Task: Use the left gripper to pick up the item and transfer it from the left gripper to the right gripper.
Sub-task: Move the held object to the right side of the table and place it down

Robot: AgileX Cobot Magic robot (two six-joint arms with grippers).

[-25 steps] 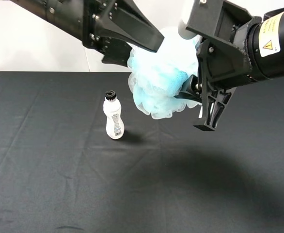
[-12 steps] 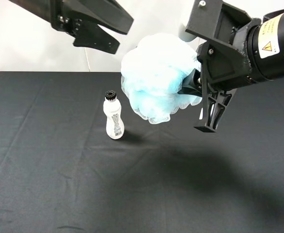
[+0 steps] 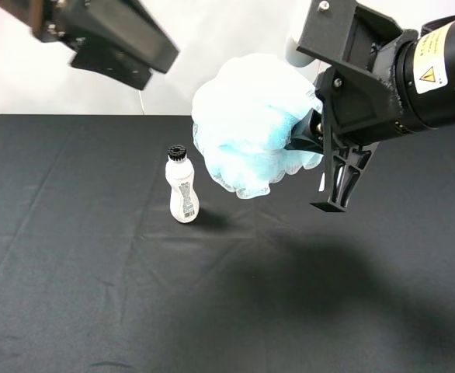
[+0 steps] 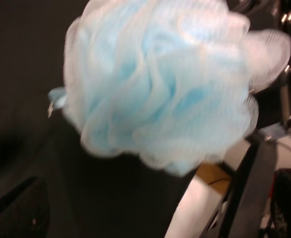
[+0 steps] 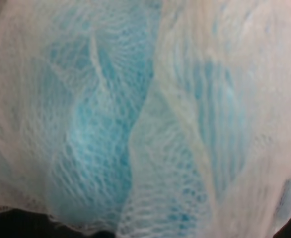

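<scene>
The item, a pale blue and white mesh pouf point(image 3: 251, 124), hangs in the air above the black table. My right gripper point(image 3: 313, 149) is shut on its right side; its dark closed fingertips are pressed into the mesh. The pouf fills the right wrist view point(image 5: 145, 119). My left gripper point(image 3: 159, 68) is open and empty at the upper left, well apart from the pouf. The left wrist view shows the pouf point(image 4: 160, 84) close up, free of the left jaws.
A white bottle with a black cap point(image 3: 182, 187) stands upright on the black tablecloth point(image 3: 95, 295), below and left of the pouf. A white wall runs behind the table's far edge.
My left gripper has let go of the pouf and drawn back up and to the left. The pouf stays held in my right gripper, which has not moved.
</scene>
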